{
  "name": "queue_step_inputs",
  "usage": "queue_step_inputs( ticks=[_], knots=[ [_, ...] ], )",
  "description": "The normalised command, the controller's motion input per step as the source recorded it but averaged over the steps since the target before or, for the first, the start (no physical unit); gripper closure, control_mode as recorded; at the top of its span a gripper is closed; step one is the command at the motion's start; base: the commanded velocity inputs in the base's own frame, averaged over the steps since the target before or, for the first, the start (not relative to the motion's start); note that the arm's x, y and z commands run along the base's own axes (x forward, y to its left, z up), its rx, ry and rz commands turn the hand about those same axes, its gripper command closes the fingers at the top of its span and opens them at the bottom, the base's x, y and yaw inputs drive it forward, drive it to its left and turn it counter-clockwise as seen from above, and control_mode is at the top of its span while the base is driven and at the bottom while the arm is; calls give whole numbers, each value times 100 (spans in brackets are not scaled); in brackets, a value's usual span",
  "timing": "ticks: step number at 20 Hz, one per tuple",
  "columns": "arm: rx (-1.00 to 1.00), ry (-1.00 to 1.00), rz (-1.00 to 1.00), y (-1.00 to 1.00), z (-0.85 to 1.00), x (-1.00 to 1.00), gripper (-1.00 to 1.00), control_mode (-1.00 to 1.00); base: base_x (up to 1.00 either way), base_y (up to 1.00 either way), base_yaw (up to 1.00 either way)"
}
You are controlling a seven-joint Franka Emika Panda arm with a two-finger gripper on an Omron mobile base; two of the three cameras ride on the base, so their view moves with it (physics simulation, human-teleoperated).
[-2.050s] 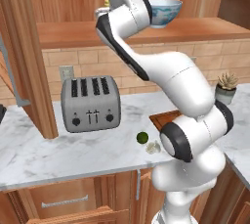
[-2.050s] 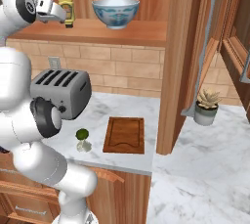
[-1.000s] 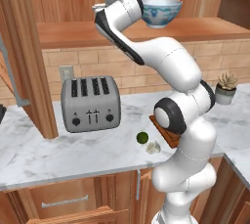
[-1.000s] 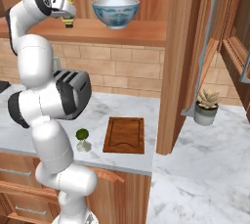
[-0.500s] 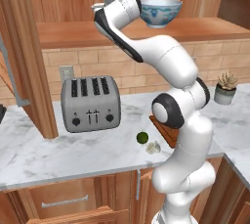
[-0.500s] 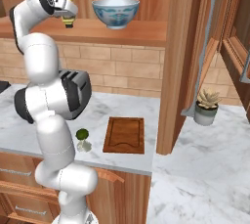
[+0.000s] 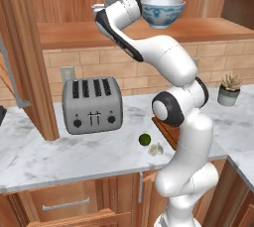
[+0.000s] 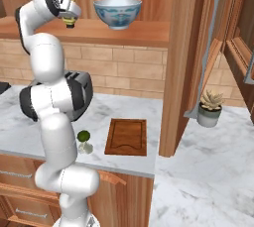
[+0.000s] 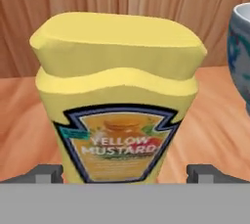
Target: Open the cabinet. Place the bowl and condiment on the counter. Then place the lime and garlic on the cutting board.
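Since the frames two seconds back, the arm has straightened upward and the elbow has drawn in toward the base. The hand has advanced into the open cabinet toward the condiment. Bowl, lime, garlic and cutting board are unmoved.

The fingers stand wide apart, one tip either side of the condiment's base, with the bottle between them; contact cannot be confirmed. The condiment stands upright on the cabinet shelf, label facing the hand, with the bowl just beside it on the same shelf.

The lime and garlic lie together on the desk near its front edge. The cutting board is beside them on the desk. A toaster stands further back.
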Motion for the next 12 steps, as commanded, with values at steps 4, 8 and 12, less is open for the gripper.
queue_step_inputs(
  ticks=[4, 8, 12],
  knots=[
    [4, 0, 3, 0, -5, 35, -100, -100, 0, 0, 0],
    [3, 0, 3, 0, -2, 26, -100, -100, 0, 0, 0],
    [2, -2, 2, 0, -3, 10, 100, -100, 0, 0, 0]
  ],
)
